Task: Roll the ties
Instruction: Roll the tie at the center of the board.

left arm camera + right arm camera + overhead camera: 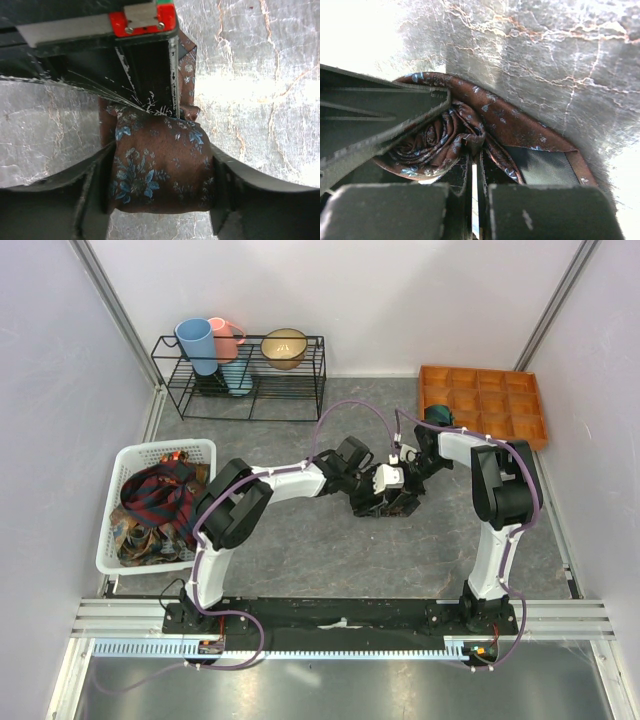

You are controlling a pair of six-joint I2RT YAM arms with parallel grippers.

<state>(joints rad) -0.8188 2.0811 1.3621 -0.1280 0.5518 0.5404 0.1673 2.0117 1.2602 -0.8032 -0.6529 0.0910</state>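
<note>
A maroon-brown tie (160, 170) with blue flowers lies rolled at the table's centre. My left gripper (160, 185) is closing on the roll, a finger at each side; in the top view the gripper (376, 496) sits mid-table. My right gripper (476, 152) is shut, its tips pinching a fold of the same tie (520, 125) beside the spiral end of the roll (427, 145). It meets the left one from the right (402, 483). The tie's wide tail (545, 165) lies flat on the table. More ties (150, 505) are heaped in the white basket (165, 447) at the left.
A black wire rack (240, 375) with a blue cup (196, 340), a pink cup (226, 337) and a brown bowl (285, 346) stands at the back left. An orange compartment tray (482, 400) lies at the back right, a small teal bundle (437, 417) by it.
</note>
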